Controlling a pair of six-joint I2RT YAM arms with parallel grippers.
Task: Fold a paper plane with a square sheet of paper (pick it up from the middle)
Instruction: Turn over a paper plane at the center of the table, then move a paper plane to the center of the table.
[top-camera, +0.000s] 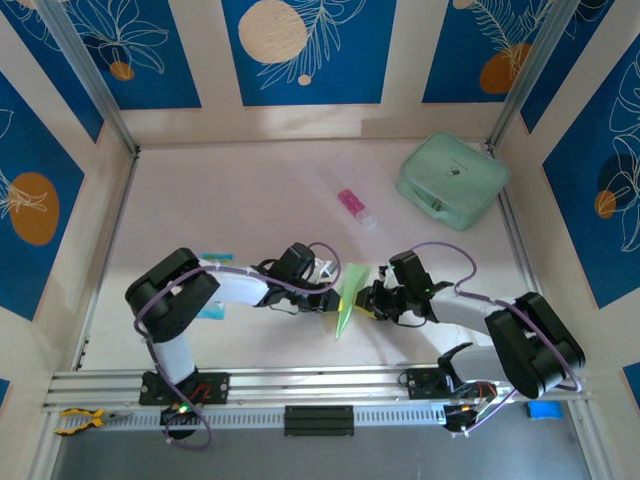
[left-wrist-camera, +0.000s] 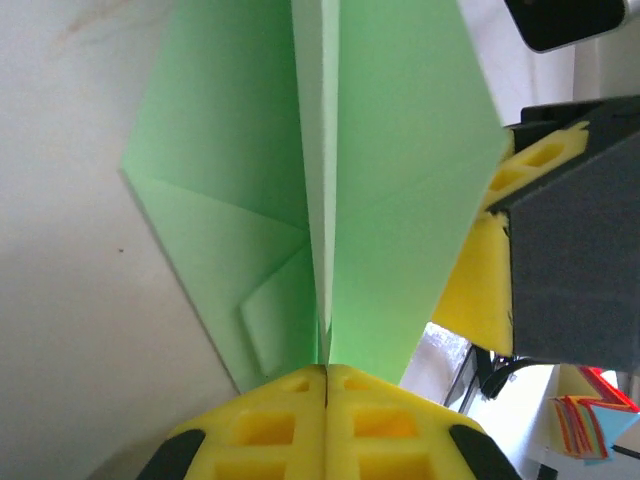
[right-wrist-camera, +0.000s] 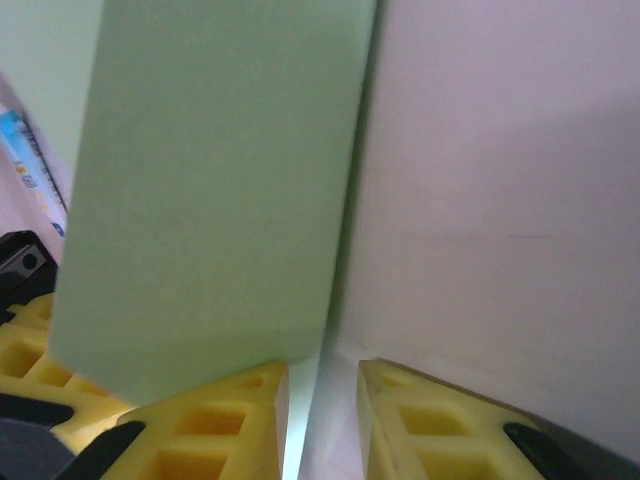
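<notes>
The square sheet of paper stands folded into a slim pale-green paper plane (top-camera: 349, 293) at the table's front middle, nose toward the near edge. In the left wrist view the paper plane (left-wrist-camera: 400, 180) has two wings spread either side of a centre crease. My left gripper (left-wrist-camera: 326, 372) is shut on that crease, its yellow pads pressed together. My left gripper (top-camera: 330, 297) meets the plane from the left, my right gripper (top-camera: 368, 300) from the right. The right gripper (right-wrist-camera: 323, 375) is open with a narrow gap, and a wing (right-wrist-camera: 210, 200) lies over its left finger.
A mint-green case (top-camera: 452, 180) sits at the back right. A pink-and-white tube (top-camera: 354, 207) lies behind the plane. A blue-and-white packet (top-camera: 215, 258) is by the left arm. Metal frame rails (top-camera: 300, 385) run along the near edge.
</notes>
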